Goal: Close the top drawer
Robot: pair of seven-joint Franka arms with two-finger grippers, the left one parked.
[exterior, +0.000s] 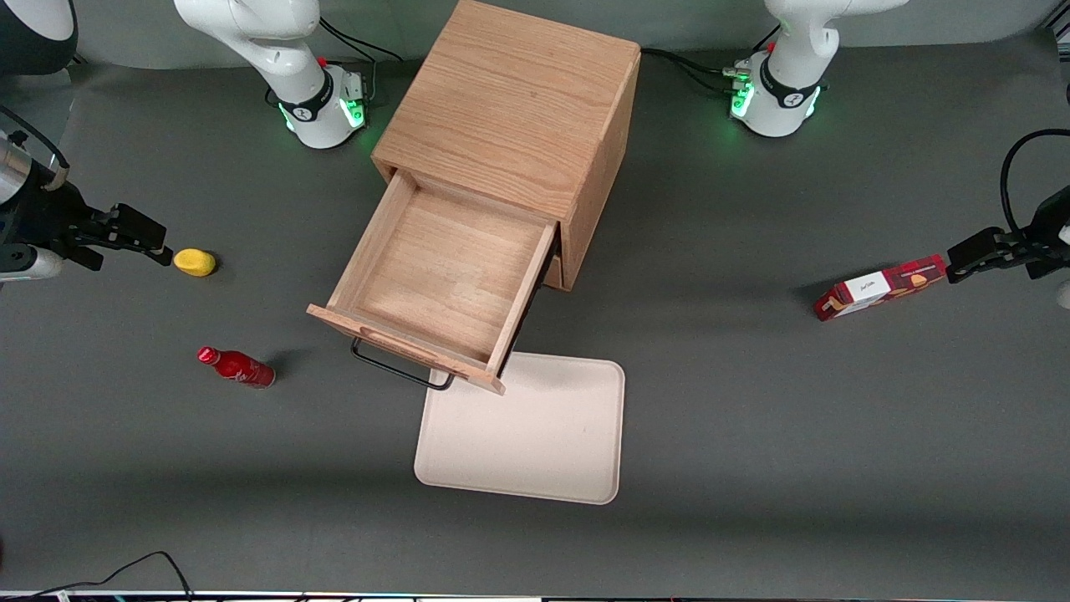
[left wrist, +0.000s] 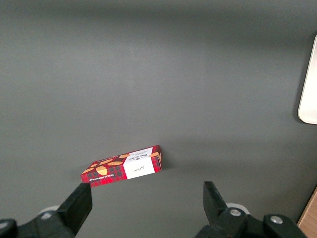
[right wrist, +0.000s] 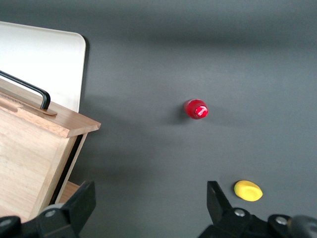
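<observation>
The light oak cabinet (exterior: 510, 109) stands at the middle of the table. Its top drawer (exterior: 435, 267) is pulled far out and holds nothing. The black wire handle (exterior: 399, 368) hangs on the drawer's front panel (right wrist: 44, 124), and the handle (right wrist: 29, 91) also shows in the right wrist view. My right gripper (exterior: 159, 248) hovers high toward the working arm's end of the table, well away from the drawer and close beside a yellow lemon (exterior: 194, 262). The gripper (right wrist: 150, 198) is open, with only bare table between its fingers (right wrist: 81, 201).
A red bottle (exterior: 236, 366) lies on the table nearer to the camera than the lemon (right wrist: 247, 190); the bottle (right wrist: 196, 109) is apart from the drawer. A cream tray (exterior: 535, 435) lies in front of the drawer. A red cookie box (exterior: 882, 287) lies toward the parked arm's end.
</observation>
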